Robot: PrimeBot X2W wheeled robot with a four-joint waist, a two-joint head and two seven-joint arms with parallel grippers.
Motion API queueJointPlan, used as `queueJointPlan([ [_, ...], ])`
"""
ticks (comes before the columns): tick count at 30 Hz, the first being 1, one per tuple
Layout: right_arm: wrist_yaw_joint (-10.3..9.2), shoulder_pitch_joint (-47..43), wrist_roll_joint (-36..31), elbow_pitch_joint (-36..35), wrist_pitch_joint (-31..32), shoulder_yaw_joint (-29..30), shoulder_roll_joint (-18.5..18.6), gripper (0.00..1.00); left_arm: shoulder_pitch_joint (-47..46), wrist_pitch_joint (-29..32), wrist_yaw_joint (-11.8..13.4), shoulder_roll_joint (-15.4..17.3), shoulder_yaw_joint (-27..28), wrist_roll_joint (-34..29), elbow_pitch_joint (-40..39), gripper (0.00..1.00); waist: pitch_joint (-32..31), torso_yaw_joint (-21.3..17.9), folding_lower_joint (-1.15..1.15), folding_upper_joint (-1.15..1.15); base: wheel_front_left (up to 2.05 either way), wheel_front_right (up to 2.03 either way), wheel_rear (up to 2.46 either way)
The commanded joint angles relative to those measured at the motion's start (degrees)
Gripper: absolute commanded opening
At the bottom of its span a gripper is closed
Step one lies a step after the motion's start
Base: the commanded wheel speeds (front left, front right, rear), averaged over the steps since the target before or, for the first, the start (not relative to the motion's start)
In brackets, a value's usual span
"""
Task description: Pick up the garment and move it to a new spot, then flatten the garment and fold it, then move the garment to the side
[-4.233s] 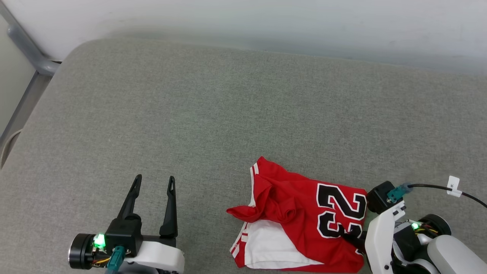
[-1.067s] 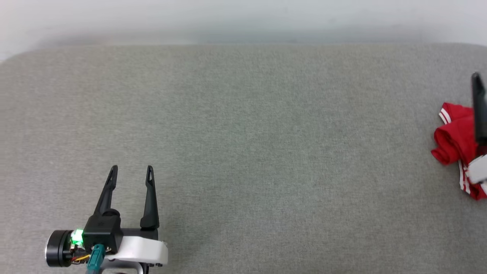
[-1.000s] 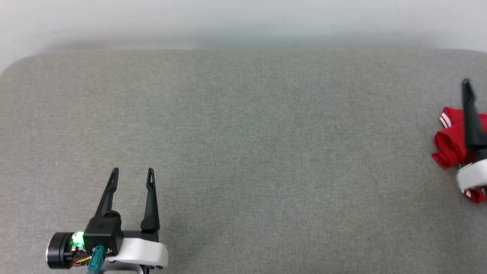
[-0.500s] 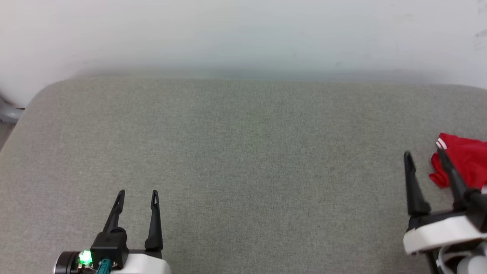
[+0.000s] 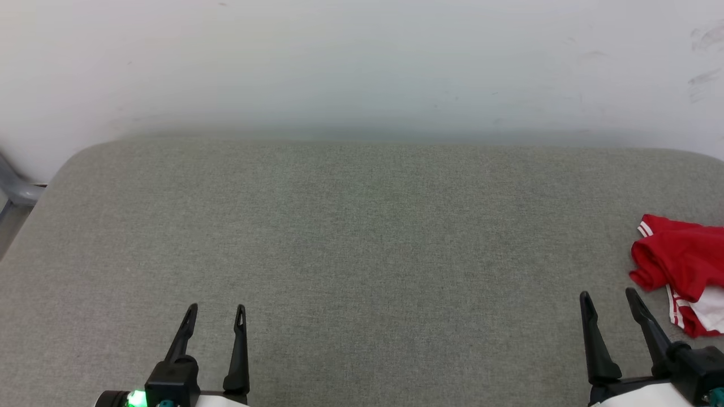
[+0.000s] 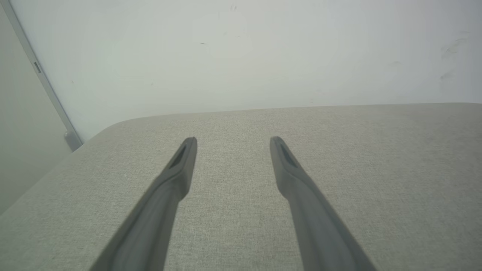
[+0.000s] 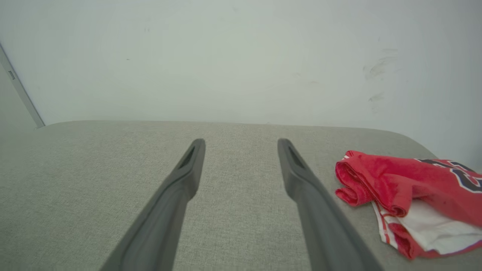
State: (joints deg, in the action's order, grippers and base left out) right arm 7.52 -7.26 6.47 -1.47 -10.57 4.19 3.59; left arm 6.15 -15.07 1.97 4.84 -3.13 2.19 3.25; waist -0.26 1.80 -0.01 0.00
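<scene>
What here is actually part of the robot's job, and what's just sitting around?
Part of the job: red garment, bunched at the robot's right; left gripper and right gripper, both open, holding nothing.
Just there: grey cushion, white wall, grey metal bar.

1. Garment (image 5: pixel 676 261): red jersey tee with white sleeve fabric and red-and-white stripe trim.
2. State: loosely bunched, not flat. The red edge on its left side is rolled up, and a white panel is exposed at the near side.
3. Black, white-outlined print shows partly on top in the right wrist view.
4. Position: lies on the grey fabric surface (image 5: pixel 362 254) at the far right, cut off by the head view's edge.
</scene>
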Motion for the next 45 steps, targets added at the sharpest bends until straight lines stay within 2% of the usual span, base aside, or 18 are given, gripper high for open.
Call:
queueJointPlan([
  [1, -0.07, -0.8, -0.3, -0.3, -0.2, 0.1, -0.3, 1.00, 0.6, -0.1, -0.3, -0.1, 0.0, -0.3, 0.0, 1.00, -0.1, 0.0, 0.01, 0.00, 0.00, 0.00, 0.00],
  [16, -0.07, -2.0, -0.4, 0.8, -1.0, 0.3, -0.8, 1.00, 1.0, -0.1, -0.9, -0.2, 0.1, -0.5, 0.2, 1.00, 0.0, -0.4, 0.01, 0.00, 0.00, 0.00, 0.00],
  [17, 0.00, -1.3, 0.0, 0.7, -0.8, 0.3, -0.5, 0.00, 0.6, 0.0, -1.0, -0.1, 0.0, -0.4, 0.2, 0.00, 0.0, -0.4, 0.01, 0.00, 0.00, 0.00, 0.00],
  [21, 0.01, -1.5, 0.5, 2.9, -0.5, 0.1, -0.5, 0.00, 1.0, 0.4, -1.0, -0.2, -0.2, -0.1, 2.5, 0.00, 0.1, -0.4, 0.01, 0.00, 0.00, 0.00, 0.00],
  [45, 0.00, 3.1, 27.5, 6.5, 3.8, -0.5, 0.5, 0.00, -3.2, 6.8, -3.6, -0.7, 2.9, 27.2, 4.9, 0.00, 0.1, -0.7, 0.01, 0.00, 0.00, 0.00, 0.00],
])
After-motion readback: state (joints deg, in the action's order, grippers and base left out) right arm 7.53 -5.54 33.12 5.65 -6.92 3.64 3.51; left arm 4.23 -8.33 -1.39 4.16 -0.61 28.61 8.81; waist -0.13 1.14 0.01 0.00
